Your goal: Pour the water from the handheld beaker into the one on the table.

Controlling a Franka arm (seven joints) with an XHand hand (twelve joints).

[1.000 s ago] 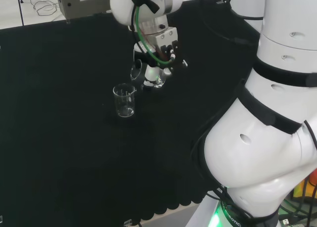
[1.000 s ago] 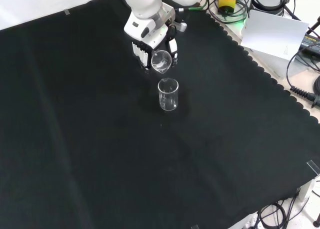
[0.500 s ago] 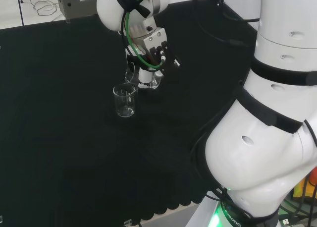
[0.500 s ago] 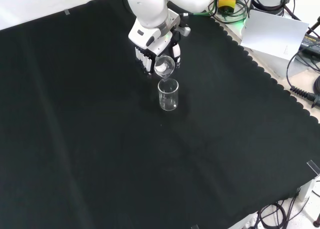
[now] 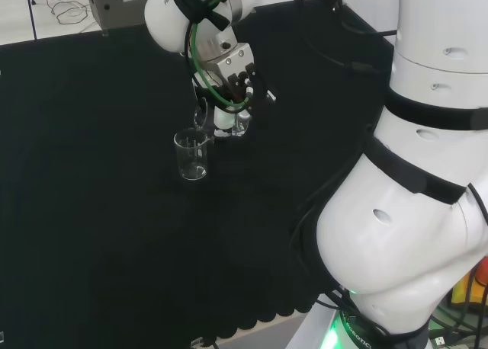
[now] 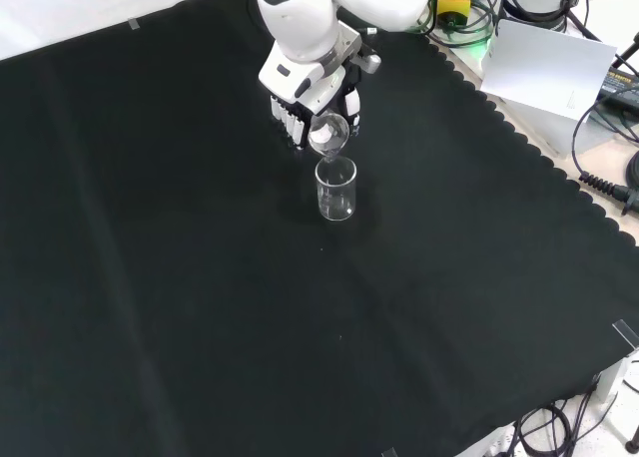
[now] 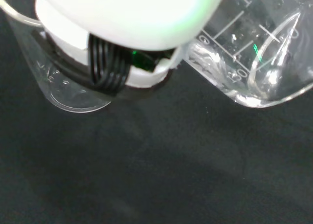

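— Beakers first: where are they on the black-cloth table (image 6: 200, 277)?
— Front view: the clear glass standing beaker (image 6: 335, 189) is upright mid-cloth. The black and white hand (image 6: 300, 103) has its fingers curled round the smaller clear tilted beaker (image 6: 328, 133), just above its rim.
— Any change?
— Hand and tilted beaker have shifted closer to the standing one, lip now over it.
— Markings?
— Wrist view shows white graduation lines and numerals.

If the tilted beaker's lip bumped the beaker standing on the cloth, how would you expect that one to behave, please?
The standing beaker looks like thin clear glass, tall for its base and nearly empty, so it is probably light and might tip or skid. The black cloth may offer some grip. The held beaker in the hand sits just above its rim.
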